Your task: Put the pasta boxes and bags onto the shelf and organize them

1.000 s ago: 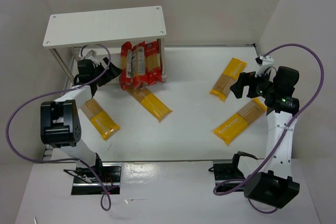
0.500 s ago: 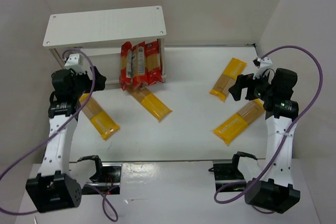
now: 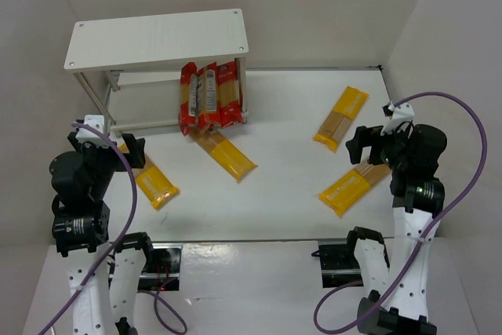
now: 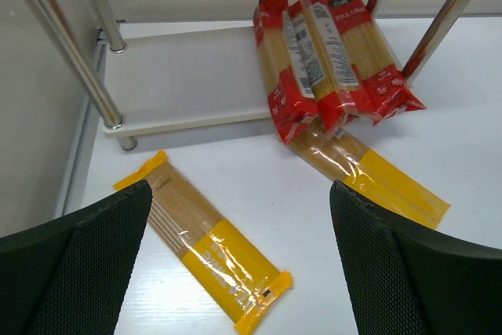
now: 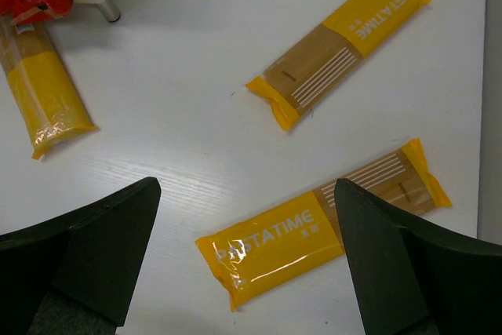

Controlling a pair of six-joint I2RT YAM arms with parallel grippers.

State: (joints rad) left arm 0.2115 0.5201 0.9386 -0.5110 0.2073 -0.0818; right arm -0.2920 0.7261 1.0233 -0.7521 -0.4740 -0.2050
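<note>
- Left gripper (image 4: 239,187): jaws wide apart, nothing between them, hovering over the table (image 3: 282,154) in front of the shelf (image 3: 157,37).
- Right gripper (image 5: 247,184): also spread open and empty, hanging above the right half of the table.
- Just under the left gripper lies a left yellow pack (image 4: 208,253), flat and diagonal.
- Beyond it, three red packs (image 4: 329,60) sit on the lower board (image 4: 188,92) at its right end. Their near ends spill over the front edge.
- A middle yellow pack (image 4: 372,178) has one end tucked under those red ends.
- Under the right gripper are the near right pack (image 5: 314,221) and the far right pack (image 5: 341,45), both flat and well apart from the shelf.
- The shelf's top board is bare.
- Risk: the packs lie flat, so the fingers may scrape the table or slide off the slick film.
- Risk: a long pack gripped at one end would likely sag, then catch a shelf leg (image 4: 443,13) going in.
- Risk: pulling the middle yellow pack out could drag the red packs off the board.
- Hidden: only a small part of the lower board in the top view, and the middle pack's far end is buried.
- Cut off: the finger bases in both wrist views, and the red packs and shelf leg at the corner of the right wrist view.
- The small print on the red packs is unreadable.
</note>
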